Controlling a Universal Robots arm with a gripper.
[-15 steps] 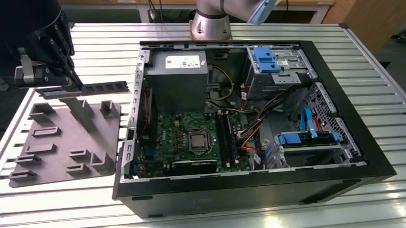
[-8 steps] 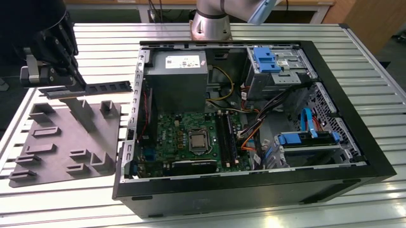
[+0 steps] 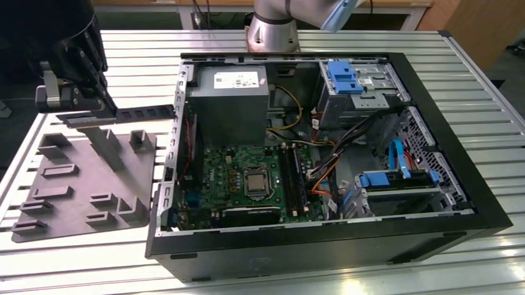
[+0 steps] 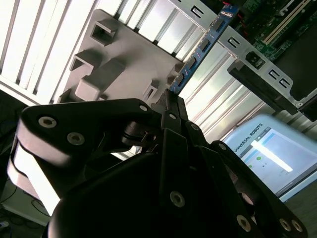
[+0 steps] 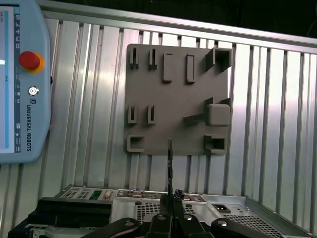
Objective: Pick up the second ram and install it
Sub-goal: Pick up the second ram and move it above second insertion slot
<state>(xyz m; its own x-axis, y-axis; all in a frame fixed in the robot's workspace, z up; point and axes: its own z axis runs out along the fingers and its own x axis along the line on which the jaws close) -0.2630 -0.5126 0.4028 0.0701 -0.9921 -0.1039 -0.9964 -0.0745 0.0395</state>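
1. The gripper (image 3: pixel 97 115) hangs over the exterior view's left part of the worktop (image 3: pixel 107 55). Its jaws are pinched near the middle of the second ram (image 3: pixel 144 113).
2. In both wrist views the dark stick runs straight out from the black gripper (image 4: pixel 171 101) (image 5: pixel 171 201). The second wrist view shows the second ram (image 4: pixel 203 47) by its flat face, and the first wrist view shows it (image 5: pixel 170 163) edge-on as a thin line.
3. In the exterior view the stick lies about level in the air. One end points toward the computer case (image 3: pixel 459 184) and stops just beside the case's side wall.
4. Below the gripper, the pale grey moulded tray (image 3: pixel 82 184) rests flat on the worktop, with raised posts and pockets across it. The stick is clear of it, above the posts on the tray's far side.
5. Just beside the tray, on the exterior view's right, the open case lies on its side. Inside it the green motherboard (image 3: pixel 238 175) is exposed, with the black memory slots (image 3: pixel 291 178) running along its right part.
6. Farther back in the case sit the grey power supply (image 3: pixel 230 92) and a drive bay with blue tabs (image 3: pixel 345 77).
7. Behind the case, the arm's base (image 3: pixel 275 27) stands on the worktop.
8. In the first wrist view, a pale blue teach pendant (image 5: pixel 20 84) with a red button lies on the worktop's slats (image 5: pixel 277 124), well apart from the tray (image 5: pixel 173 99).
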